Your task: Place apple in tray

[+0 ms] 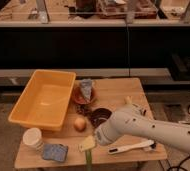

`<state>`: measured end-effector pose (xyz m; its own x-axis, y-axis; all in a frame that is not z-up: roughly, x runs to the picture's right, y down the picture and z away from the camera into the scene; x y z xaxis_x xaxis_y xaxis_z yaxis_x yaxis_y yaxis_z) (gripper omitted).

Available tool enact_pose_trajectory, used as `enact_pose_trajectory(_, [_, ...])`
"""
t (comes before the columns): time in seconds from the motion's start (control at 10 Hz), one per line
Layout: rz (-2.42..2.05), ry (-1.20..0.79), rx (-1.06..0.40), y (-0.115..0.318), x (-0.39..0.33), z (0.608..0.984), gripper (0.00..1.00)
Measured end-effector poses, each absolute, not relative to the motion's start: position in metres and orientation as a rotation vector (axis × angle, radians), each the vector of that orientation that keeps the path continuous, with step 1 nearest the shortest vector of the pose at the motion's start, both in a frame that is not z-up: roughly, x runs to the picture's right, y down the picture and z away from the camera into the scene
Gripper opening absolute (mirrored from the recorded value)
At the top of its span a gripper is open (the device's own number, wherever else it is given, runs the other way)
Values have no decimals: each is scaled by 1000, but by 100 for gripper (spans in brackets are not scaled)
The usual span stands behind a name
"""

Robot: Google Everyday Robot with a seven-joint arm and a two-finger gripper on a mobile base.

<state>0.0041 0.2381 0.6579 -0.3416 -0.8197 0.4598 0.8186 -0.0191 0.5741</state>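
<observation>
The apple (80, 123) is a small pale yellow-orange fruit on the wooden table, just right of the tray's near right corner and left of a dark bowl (102, 117). The tray (24, 106) is a large yellow-orange bin on the left of the table, and nothing shows in it. My white arm reaches in from the lower right. The gripper (99, 139) is at the arm's end, low over the table's front part, a little right of and nearer than the apple. It does not touch the apple.
A small brown dish (78, 99) with a grey-blue packet stands behind the apple. A white cup (33, 137) and a blue sponge (55, 152) lie front left. A greenish-yellow object (87, 145) and a white brush (130, 147) lie at the front edge.
</observation>
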Motion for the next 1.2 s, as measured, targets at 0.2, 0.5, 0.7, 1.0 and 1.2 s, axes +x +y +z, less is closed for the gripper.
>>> enact_pose_trajectory(0.2, [-1690, -902, 3, 199, 13, 670, 80])
enact_pose_trajectory(0.5, [-1695, -860, -13, 134, 25, 708, 80])
enact_pose_trajectory(0.7, [-1675, -836, -21, 95, 34, 733, 80])
enact_pose_trajectory(1.0, [-1658, -814, -33, 61, 42, 757, 80])
enact_pose_trajectory(1.2, [-1668, -812, -36, 63, 42, 755, 80])
